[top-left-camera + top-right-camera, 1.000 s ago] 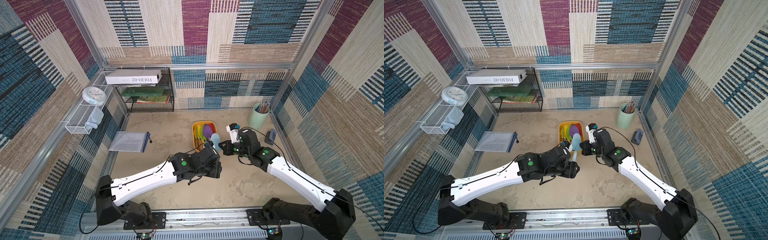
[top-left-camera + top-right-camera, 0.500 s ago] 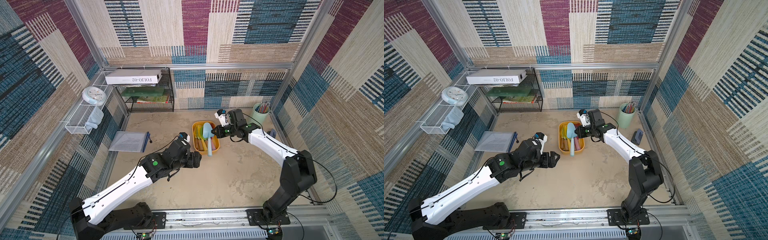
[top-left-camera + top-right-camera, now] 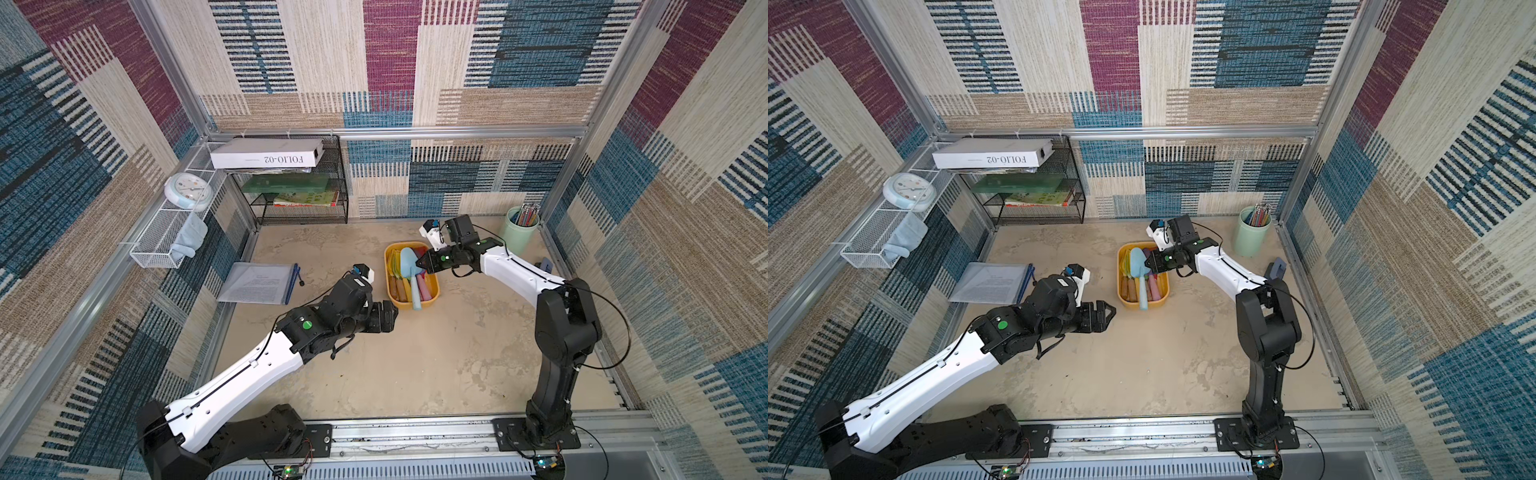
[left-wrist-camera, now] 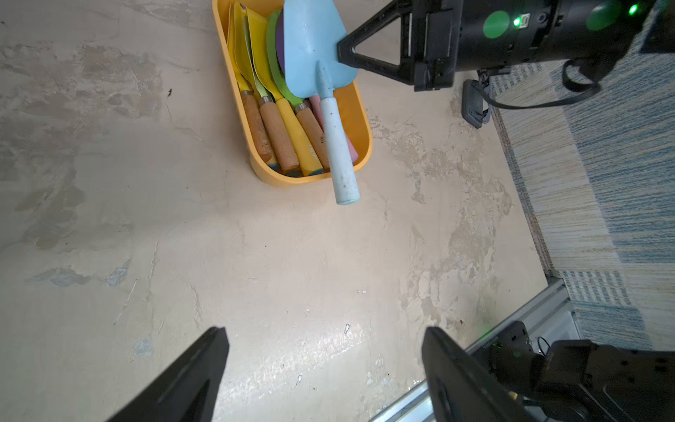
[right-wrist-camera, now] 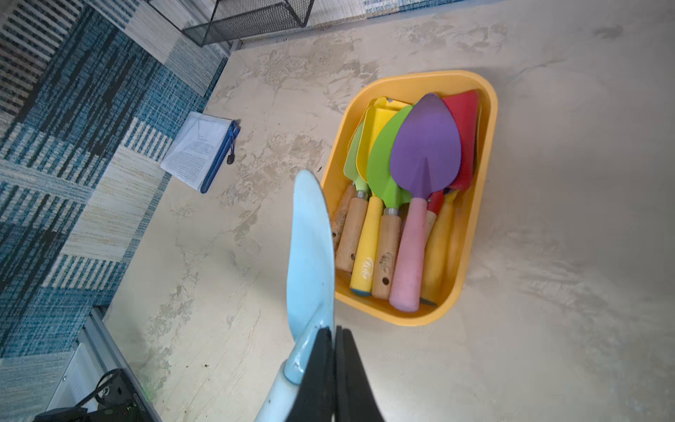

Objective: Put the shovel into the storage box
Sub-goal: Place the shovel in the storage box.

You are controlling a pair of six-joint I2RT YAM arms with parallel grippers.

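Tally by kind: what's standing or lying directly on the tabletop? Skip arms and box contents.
storage box: 1
pencil cup: 1
document pouch: 1
black mesh rack: 1
small dark item by the side wall: 1
Total: 5
The shovel, held in the right gripper, isn't counted.

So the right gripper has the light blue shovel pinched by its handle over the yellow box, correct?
Not by the handle. The right gripper is shut on the blade edge of the light blue shovel; the handle is free and pokes past the rim of the yellow box. The left wrist view shows it. The rest is right.
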